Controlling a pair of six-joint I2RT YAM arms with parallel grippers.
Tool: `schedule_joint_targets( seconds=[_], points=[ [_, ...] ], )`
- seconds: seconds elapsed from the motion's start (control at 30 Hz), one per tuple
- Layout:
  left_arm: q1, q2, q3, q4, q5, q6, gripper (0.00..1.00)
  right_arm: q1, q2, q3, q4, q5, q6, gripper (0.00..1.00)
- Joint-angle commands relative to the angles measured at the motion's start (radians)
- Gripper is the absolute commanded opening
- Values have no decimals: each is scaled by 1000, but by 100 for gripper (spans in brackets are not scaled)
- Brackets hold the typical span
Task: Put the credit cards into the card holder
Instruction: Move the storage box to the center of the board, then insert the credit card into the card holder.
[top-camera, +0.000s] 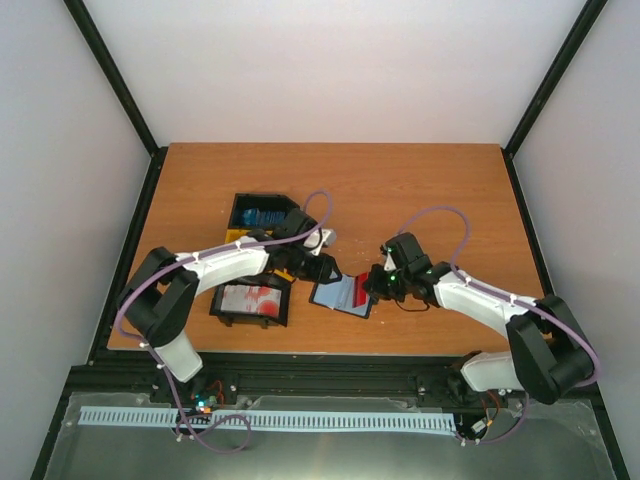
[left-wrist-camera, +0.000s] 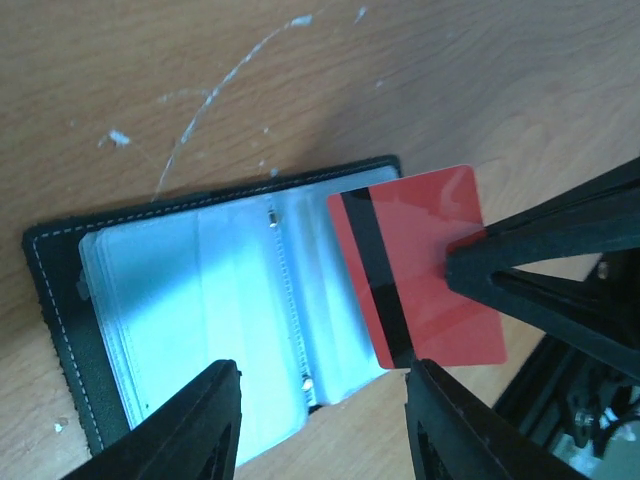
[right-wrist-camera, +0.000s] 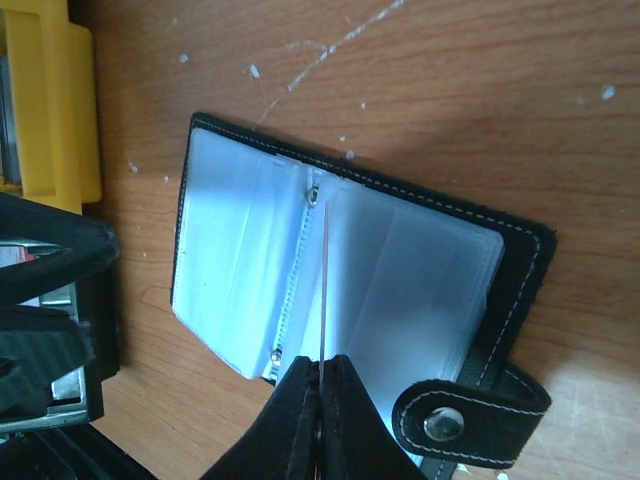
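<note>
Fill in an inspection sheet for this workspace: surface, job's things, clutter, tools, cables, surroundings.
Surface: wooden table, white scuffs.
Job's things: card holder lying open, clear sleeves up; red card held over it.
Clutter: far bin with blue cards; near bin with red-and-white cards.
Tools: left tool open above the card holder; right tool shut on the red card.
Cables: purple cable looping along each arm.
Surroundings: white walls, black frame.

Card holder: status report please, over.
Right hand shut on red card, above open card holder. Left hand open, empty. Card not inserted yet. Nothing blocking.
</note>
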Motion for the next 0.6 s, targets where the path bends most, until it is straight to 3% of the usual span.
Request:
schedule_joint_targets(
  seconds=[0.0,0.13,0.4,0.57],
  points=[
    [-31,33,15,-45,-115,-16,48,37,44,29,-9,42,27,3],
    [-45,58,-5,-97,-226,-41,48,102,99,103,-96,124,74,3],
    [-48,95,-45,-124,-246,-93,38,185,183,191,-210,261,164,3],
    [-50,99,-76,-122,-244,-104,35,197,164,253,-398,432,199,3]
  ],
)
